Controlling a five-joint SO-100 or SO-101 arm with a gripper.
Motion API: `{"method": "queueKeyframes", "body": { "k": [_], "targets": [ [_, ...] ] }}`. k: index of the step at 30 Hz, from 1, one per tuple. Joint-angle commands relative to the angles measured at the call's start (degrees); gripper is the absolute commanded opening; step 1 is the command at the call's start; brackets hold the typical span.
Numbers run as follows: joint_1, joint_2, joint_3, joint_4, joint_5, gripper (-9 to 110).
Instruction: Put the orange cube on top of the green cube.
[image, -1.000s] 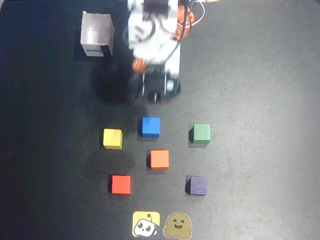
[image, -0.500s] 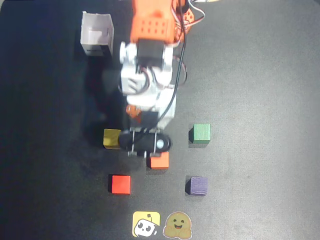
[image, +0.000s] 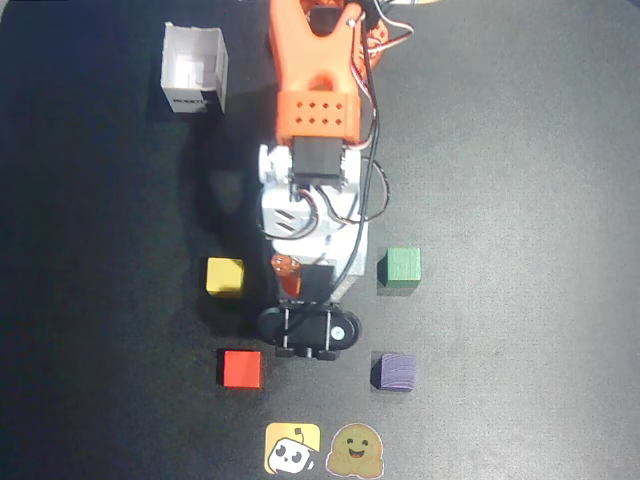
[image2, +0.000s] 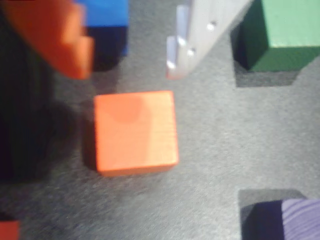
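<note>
In the wrist view the orange cube (image2: 136, 131) lies on the dark mat just below my gripper (image2: 129, 70). The jaws stand wide apart, with the orange finger (image2: 55, 35) at upper left and the white finger (image2: 192, 45) at upper right; nothing is between them. The green cube (image2: 290, 30) sits at the upper right, apart from the orange cube. In the overhead view the green cube (image: 403, 266) is to the right of the gripper (image: 315, 280), and the arm hides the orange cube.
A blue cube (image2: 107, 15) sits beyond the jaws. A purple cube (image: 394, 371) is at the lower right, a red cube (image: 242, 368) at the lower left, and a yellow cube (image: 225, 276) to the left. A white box (image: 195, 68) stands at the top left. Two stickers (image: 292, 448) lie at the bottom.
</note>
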Motion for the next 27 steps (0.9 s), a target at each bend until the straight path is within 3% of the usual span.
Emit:
{"method": "queueKeyframes", "body": {
  "k": [1, 27],
  "targets": [
    [-0.53, -0.18, -2.99, -0.79, 0.79, 14],
    [-2.72, -4.75, -0.18, -7.56, 5.01, 24]
  ]
}}
